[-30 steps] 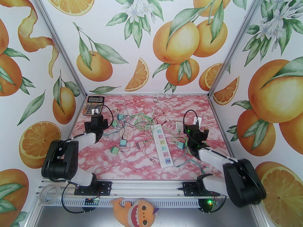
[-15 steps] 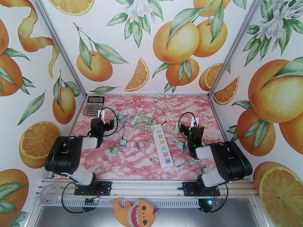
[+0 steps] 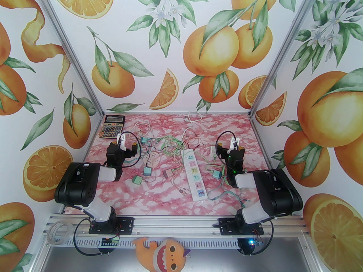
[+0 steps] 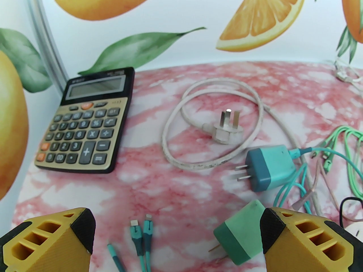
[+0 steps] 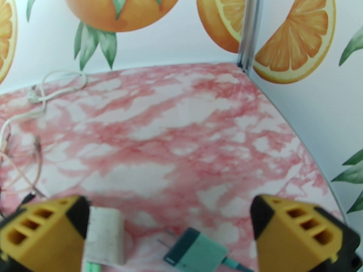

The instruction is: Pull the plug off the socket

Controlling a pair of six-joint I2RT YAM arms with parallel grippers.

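Teal plug (image 5: 195,251) lies blurred, its cable (image 5: 235,265) cut off below.

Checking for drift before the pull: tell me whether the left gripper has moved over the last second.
Yes. The left gripper was over the near edge of the calculator; it now sits right of it, nearer the arm bases.

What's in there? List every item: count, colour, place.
power strip: one, white, table centre
chargers: at least five, teal-green, both sides of strip
adapter: one, dusty pink, left of strip
round socket: one, off-white, left of centre
square charger: one, white, right of strip
plug cord: one, white, beside calculator
cables: tangle, green, centre
calculator: one, black-gold, far-left corner
tape roll: one, clear, near-left rail
plush toy: one, orange, near edge
left fingers, right fingers: two each, yellow-black, open
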